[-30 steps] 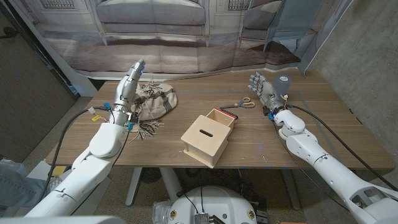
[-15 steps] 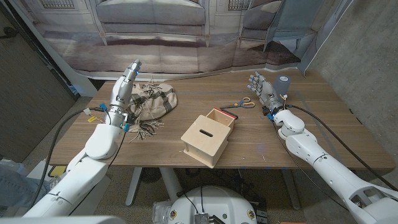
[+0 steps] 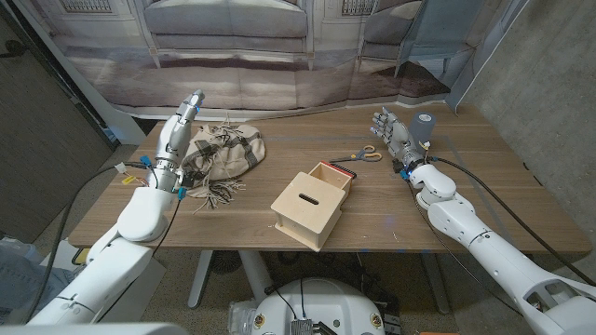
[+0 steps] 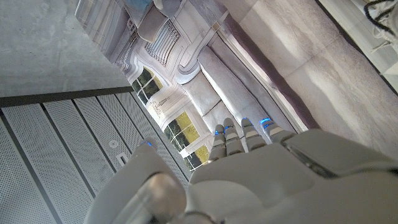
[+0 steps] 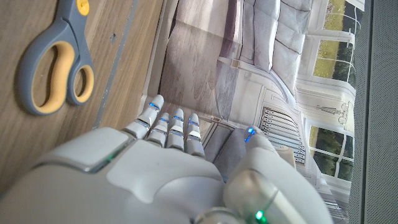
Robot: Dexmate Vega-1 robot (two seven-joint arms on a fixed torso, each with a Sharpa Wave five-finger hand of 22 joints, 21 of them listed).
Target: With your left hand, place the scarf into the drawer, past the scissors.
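Over the last second the left hand (image 3: 179, 126) drifted outward, from over the scarf's (image 3: 222, 153) left part to its left edge. Fingers were straight, pointing up and away, holding nothing. So it backed off rather than closed in; grasp not started, probably realigning. Scarf hadn't moved: bunched on the table (image 3: 242, 214) at left, fringe trailing toward the near edge. Drawer (image 3: 314, 203) sat mid-table, pulled open at the back, nothing visible inside. Scissors (image 3: 365, 155) lay just beyond it to the right, so the carry path has to clear them. Right hand (image 3: 395, 133) hadn't moved either: parked upright near the scissors, fingers loosely apart, empty.
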